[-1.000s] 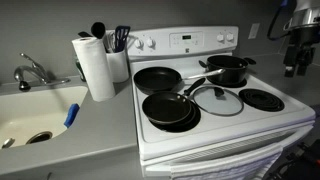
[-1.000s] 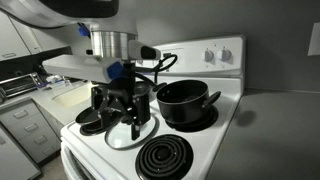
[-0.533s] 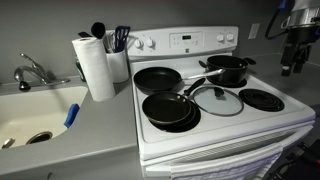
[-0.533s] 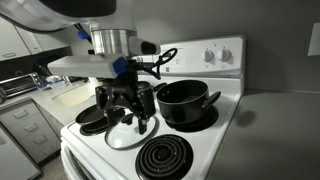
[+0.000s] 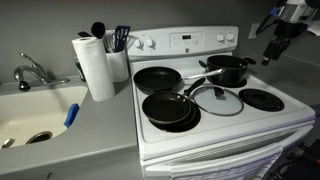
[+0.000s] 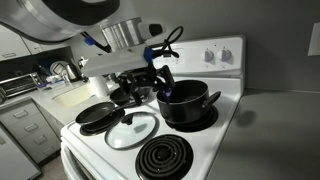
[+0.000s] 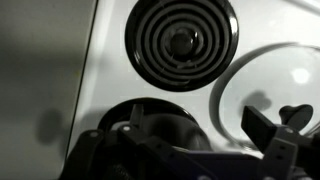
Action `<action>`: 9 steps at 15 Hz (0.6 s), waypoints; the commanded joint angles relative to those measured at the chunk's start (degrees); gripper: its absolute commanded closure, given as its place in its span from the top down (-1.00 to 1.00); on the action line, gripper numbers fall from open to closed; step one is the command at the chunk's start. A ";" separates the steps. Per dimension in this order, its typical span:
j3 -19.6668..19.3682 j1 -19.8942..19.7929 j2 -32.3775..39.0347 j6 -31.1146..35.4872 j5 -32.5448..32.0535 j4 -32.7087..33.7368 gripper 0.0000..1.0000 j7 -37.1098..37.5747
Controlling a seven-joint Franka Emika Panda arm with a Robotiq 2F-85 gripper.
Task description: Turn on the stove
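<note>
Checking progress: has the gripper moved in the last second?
Yes. The gripper has lifted from above the glass lid and swung toward the black pot.

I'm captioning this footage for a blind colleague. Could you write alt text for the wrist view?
Top-down on a white stove: a bare coil burner at top centre, a glass lid with a dark knob at right, and the open hand along the bottom edge, over what looks like a pot.
</note>
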 commanded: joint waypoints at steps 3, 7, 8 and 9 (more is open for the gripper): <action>0.54 -0.67 1.42 8.79 0.71 0.10 1.00 -2.62; 0.60 -0.65 1.59 9.05 0.80 0.17 1.00 -2.73; 0.75 -0.76 1.89 10.86 0.37 -0.40 1.00 -2.47; 0.57 -0.57 3.16 12.99 0.41 -0.04 1.00 -2.95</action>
